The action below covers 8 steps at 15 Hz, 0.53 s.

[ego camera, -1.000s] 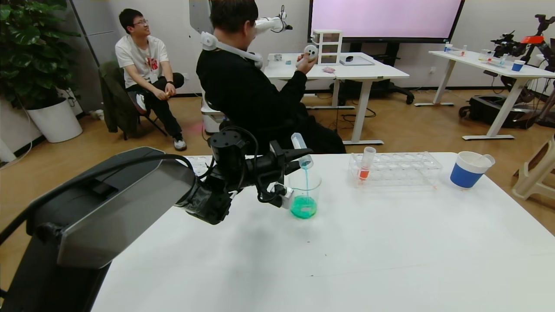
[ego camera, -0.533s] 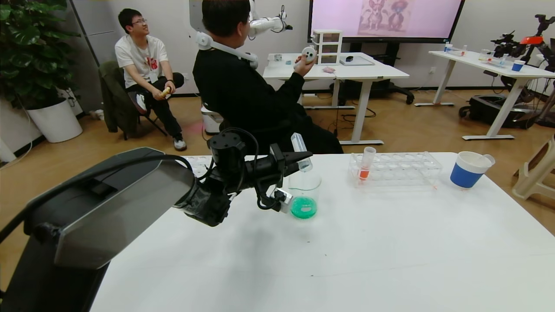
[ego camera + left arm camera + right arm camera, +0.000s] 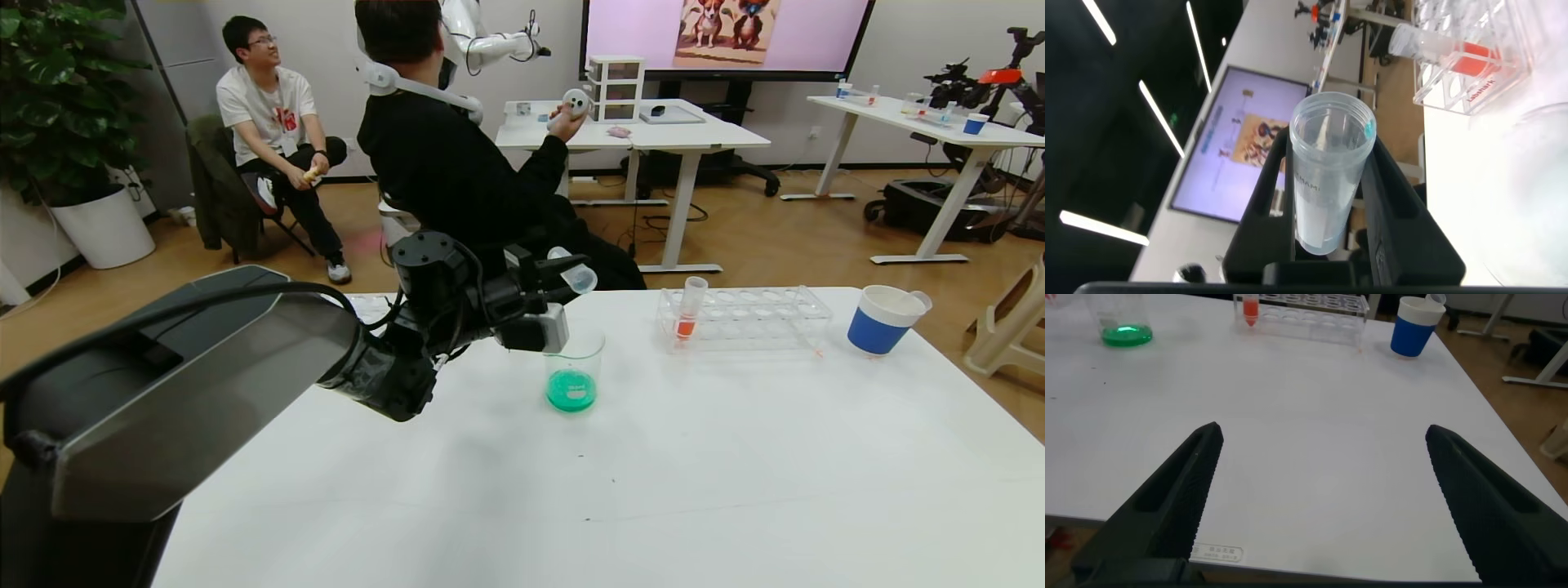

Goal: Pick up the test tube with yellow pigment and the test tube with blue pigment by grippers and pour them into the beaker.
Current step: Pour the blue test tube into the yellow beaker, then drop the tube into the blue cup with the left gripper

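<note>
Left gripper [image 3: 565,276] up above the white table [image 3: 653,474], just over and behind the beaker [image 3: 573,369], fingers pinching the test tube with blue pigment [image 3: 575,272] around its middle. Tube tipped near level, open rim toward the rack side, looks drained; only a tiny cyan speck at the rim in the left wrist view [image 3: 1327,167]. Black fingers [image 3: 1392,204] seen clamped on both sides of the tube there. Beaker upright on the table, green liquid [image 3: 571,390] pooled at its bottom, not touched by the gripper. Also visible far off in the right wrist view [image 3: 1125,318]. Clear tube rack [image 3: 744,318] well to the right of the beaker, one orange-liquid tube [image 3: 688,309] standing in its left end. Blue cup with white rim [image 3: 883,318] just past the rack's right end. Right gripper [image 3: 1323,506] low over the near table edge, fingers spread wide, holding nothing, well apart from beaker and rack. Test tube with yellow pigment not found in any view. Seated person in black [image 3: 457,171] behind the table, back turned.
</note>
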Available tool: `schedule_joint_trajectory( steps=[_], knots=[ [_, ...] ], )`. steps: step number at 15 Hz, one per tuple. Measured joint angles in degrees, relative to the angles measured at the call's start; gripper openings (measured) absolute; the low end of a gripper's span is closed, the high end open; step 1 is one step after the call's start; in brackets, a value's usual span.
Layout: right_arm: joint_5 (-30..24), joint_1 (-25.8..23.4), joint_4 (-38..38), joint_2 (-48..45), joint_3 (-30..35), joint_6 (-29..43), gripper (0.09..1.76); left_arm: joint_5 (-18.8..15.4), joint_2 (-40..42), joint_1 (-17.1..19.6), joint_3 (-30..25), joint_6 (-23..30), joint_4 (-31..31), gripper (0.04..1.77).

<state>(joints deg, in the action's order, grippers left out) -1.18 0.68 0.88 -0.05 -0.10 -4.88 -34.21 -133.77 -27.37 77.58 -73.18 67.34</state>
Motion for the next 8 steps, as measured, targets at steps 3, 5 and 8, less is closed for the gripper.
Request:
schedule_joint_trajectory(
  steps=[3,5,8],
  knots=[
    [0.0,0.0,0.0,0.0,0.0,0.0,1.73,22.6,1.8,-1.5,-0.7,19.1,7.7,0.5],
    [0.0,0.0,0.0,0.0,0.0,0.0,1.73,41.8,2.6,-4.0,-0.7,31.0,9.4,0.5],
    [0.0,0.0,0.0,0.0,0.0,0.0,1.73,60.5,3.4,-6.3,0.1,46.8,6.8,0.5]
  ],
)
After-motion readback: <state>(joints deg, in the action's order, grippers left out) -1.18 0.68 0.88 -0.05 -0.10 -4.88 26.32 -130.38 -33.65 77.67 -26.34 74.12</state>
